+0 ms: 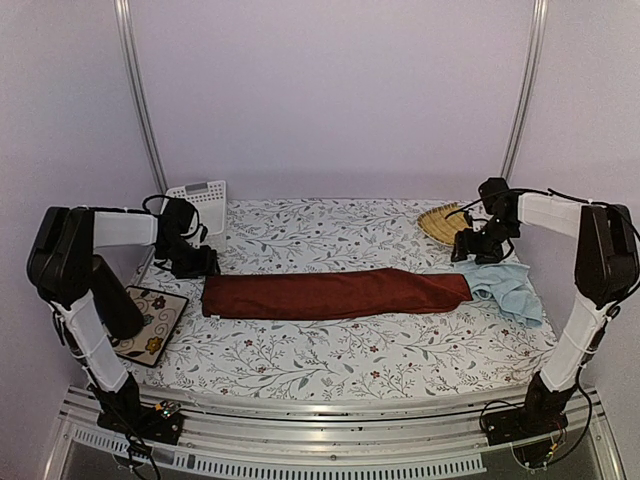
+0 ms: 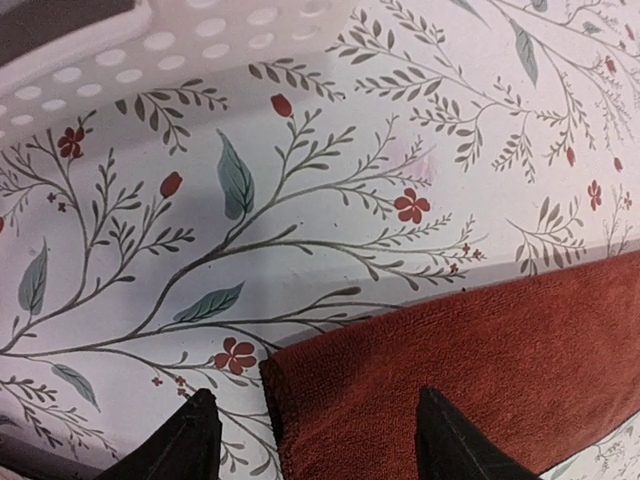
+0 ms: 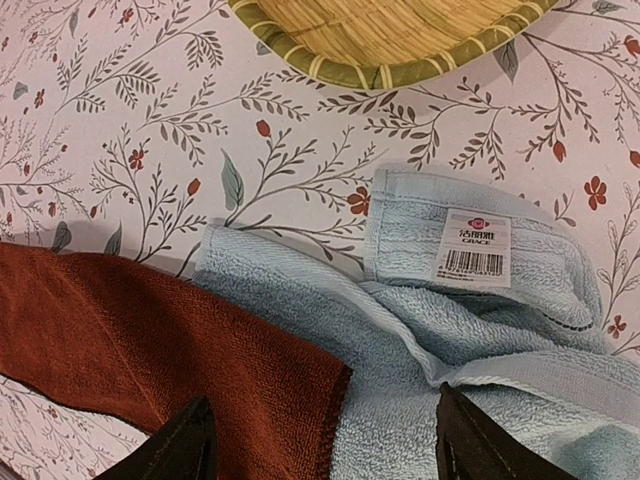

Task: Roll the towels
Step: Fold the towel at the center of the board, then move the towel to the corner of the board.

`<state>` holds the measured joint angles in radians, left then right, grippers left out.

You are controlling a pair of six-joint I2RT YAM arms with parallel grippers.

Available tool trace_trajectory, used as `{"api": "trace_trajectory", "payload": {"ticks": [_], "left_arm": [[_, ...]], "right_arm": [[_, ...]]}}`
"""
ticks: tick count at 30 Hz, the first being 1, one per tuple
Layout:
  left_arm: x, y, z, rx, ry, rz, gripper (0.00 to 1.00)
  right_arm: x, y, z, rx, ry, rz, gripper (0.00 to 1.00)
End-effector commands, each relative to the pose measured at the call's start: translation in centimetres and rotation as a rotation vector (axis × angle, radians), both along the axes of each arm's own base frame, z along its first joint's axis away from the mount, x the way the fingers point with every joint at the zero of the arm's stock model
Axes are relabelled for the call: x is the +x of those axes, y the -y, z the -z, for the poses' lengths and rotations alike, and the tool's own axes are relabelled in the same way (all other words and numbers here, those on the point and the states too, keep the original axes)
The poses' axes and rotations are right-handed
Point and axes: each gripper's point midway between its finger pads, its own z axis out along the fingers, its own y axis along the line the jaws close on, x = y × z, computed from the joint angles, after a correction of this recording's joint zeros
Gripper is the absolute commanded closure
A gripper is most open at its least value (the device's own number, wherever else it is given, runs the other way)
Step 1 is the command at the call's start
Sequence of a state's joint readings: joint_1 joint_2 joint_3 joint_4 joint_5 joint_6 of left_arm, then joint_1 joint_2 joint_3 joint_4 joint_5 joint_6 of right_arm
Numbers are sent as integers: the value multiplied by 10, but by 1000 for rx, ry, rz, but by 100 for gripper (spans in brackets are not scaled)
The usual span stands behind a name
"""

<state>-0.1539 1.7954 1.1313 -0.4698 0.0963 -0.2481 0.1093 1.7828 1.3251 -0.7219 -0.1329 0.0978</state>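
Observation:
The rust-red towel (image 1: 335,293) lies folded into a long strip across the middle of the table. Its left end shows in the left wrist view (image 2: 470,370), its right end in the right wrist view (image 3: 150,340). The light blue towel (image 1: 505,286) lies crumpled at the right, under the red towel's right corner; its label shows in the right wrist view (image 3: 470,310). My left gripper (image 1: 205,262) is open just above the red towel's left end (image 2: 315,440). My right gripper (image 1: 478,247) is open above the towels' overlap (image 3: 325,445).
A yellow woven bamboo tray (image 1: 443,222) sits at the back right, behind the right gripper (image 3: 390,30). A white perforated basket (image 1: 200,200) stands at the back left. A floral tile (image 1: 148,325) lies at the left edge of the flowered cloth.

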Motion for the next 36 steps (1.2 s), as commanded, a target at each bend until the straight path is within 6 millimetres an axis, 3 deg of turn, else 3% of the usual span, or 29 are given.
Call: {"api": "trace_trajectory", "payload": {"ticks": [1,5,8,11,15,20,25,29,36], "left_arm": [[4,5,6,-29,-2,4,33],[5,5,5,-23,-8,-2,35],[11,11,-12,-19,32,12,35],[15,31,-33,-45,82,62,35],[15,64,-53,-98,118,134,35],[10,96,-60,-160,125,189,33],[3,113,-48,-186,93,222,33],[-6,123,-28,-177,45,249,33],[-20,119,12,-113,-55,299,32]], "right_arm": [[10,16,-2,-15,11,76,25],[10,20,-3,36,5,111,27],[12,11,-13,93,19,101,29],[9,-1,-17,167,11,93,36],[-2,-10,0,235,-41,97,44],[-21,5,40,255,-140,180,48],[-28,34,56,255,-166,297,49],[-29,61,64,237,-176,397,44],[-29,94,93,191,-210,488,40]]}}
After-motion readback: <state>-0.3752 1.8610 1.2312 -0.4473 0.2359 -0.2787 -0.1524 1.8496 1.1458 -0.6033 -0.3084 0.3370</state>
